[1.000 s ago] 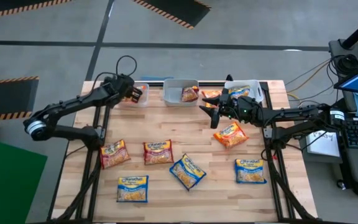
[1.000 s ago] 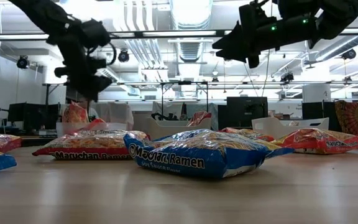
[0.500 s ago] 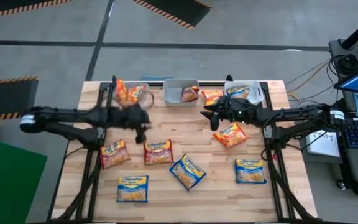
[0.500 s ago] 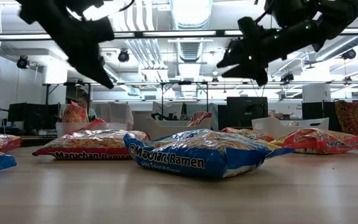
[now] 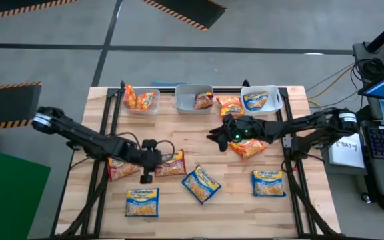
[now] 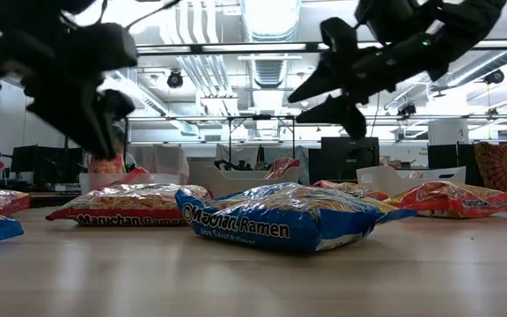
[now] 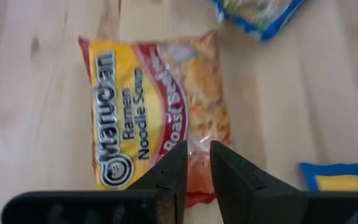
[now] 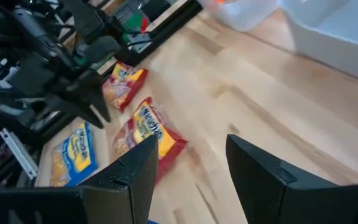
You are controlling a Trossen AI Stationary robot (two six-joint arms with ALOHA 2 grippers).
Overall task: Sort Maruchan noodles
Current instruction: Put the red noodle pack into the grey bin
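Maruchan packets lie flat on the wooden table: two red ones [image 5: 170,163] [image 5: 122,165], an orange one [image 5: 247,144], blue ones [image 5: 201,184] [image 5: 142,202] [image 5: 269,182]. My left gripper [image 5: 146,173] [image 7: 196,149] hovers shut just above the near end of a red packet [image 7: 154,118], clear of it in the low view [image 6: 91,139]. My right gripper [image 5: 213,133] [image 8: 191,146] hangs open in the air over the table's middle, left of the orange packet, holding nothing [image 6: 299,106].
Three bins stand along the far edge: the left one [image 5: 142,101] holds orange packets, the middle one [image 5: 193,99] a red packet, the right one [image 5: 262,99] a blue one. Another orange packet [image 5: 230,105] lies between the middle and right bins. Bare wood shows mid-table.
My left gripper has swung from the far-left bin toward the near edge and down, ending over the red packet at mid-table; an orange packet now stands in that bin. My right gripper has drifted left and toward the near edge, and its fingers have stayed part open.
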